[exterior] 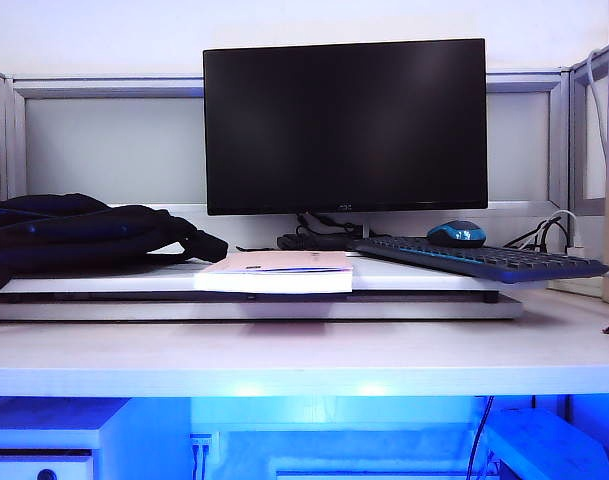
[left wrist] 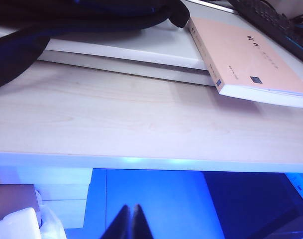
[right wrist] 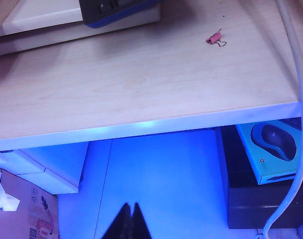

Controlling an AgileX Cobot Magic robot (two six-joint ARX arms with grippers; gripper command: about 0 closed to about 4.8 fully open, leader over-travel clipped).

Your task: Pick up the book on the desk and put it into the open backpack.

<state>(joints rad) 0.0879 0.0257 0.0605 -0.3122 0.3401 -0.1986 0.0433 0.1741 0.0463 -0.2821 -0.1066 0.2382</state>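
Observation:
The book, a thin pale pink softcover with white page edges, lies flat on the white raised board, its corner hanging over the board's front; it also shows in the left wrist view as the book. The black backpack lies slumped on the board's left end, one strap end close to the book; the left wrist view shows the backpack too. The desk stretches below. My left gripper is shut and empty, low in front of the desk edge. My right gripper is likewise shut and empty, in front of the desk's right part.
A black monitor stands behind the board. A dark keyboard with a blue mouse behind it lies at the right. A small pink binder clip rests on the desk. Boxes and a cabinet sit under the desk.

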